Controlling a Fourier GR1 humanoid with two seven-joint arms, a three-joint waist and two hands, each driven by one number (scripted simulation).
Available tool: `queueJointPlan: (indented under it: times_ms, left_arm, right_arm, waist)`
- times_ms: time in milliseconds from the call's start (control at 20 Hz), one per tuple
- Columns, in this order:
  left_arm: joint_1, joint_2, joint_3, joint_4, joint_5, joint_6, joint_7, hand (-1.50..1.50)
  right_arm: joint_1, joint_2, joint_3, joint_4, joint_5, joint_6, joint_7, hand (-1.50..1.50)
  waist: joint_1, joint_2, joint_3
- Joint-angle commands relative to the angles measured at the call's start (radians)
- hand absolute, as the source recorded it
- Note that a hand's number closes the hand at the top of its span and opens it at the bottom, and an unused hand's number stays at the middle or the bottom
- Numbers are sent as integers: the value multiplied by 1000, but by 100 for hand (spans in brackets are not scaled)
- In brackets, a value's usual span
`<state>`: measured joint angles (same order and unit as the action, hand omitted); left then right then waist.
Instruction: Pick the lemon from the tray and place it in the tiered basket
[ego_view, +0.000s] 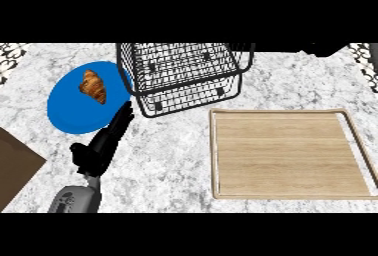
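The desk (177, 170) is a grey-white marbled surface that carries every item in the head view.

The tray (289, 192) is the landmark for all positions below. It is a light wooden tray with a raised rim, lying flat at the right of the desk. Its inner surface shows bare wood grain only. The lemon cannot be seen on the tray or anywhere else in the view, so its location cannot be told.

The tiered basket (184, 62) is a black wire unit standing above and to the left of the tray. Its lower front edge lies just beside the tray's upper left corner. No object can be made out through its wires.

The blue plate (74, 112) is round and lies well to the left of the tray, partly tucked under the basket's left side.

The left hand (103, 145) is black, on a grey forearm, and lies left of the tray. Its fingers are straight and apart, holding nothing, with the tips reaching the lower right rim of the plate.

The croissant (94, 86) rests on the plate's upper part, well left of the tray.

The right hand is not shown.
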<state>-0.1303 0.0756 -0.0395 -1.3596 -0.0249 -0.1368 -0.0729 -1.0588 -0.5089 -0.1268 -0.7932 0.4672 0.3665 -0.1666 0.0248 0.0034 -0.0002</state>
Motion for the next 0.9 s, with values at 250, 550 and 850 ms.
queueJointPlan:
  times_ms: [250, 550, 850]
  left_arm:
    - [-3, -10, -13, -6, -15, 5, 9, 0]
    - [-3, -16, -14, -21, -23, 16, 4, 0]
    - [-6, -30, -27, -5, -27, 12, -1, 0]
  right_arm:
    - [-322, 158, 1, 107, -3, -13, 262, 150]
    - [-411, 260, -11, 254, 13, -104, 280, 150]
    - [-531, 314, 1, 401, 51, -133, 289, 150]
  waist:
    - [4, 1, -1]
    - [14, 6, -1]
    - [30, 13, -1]
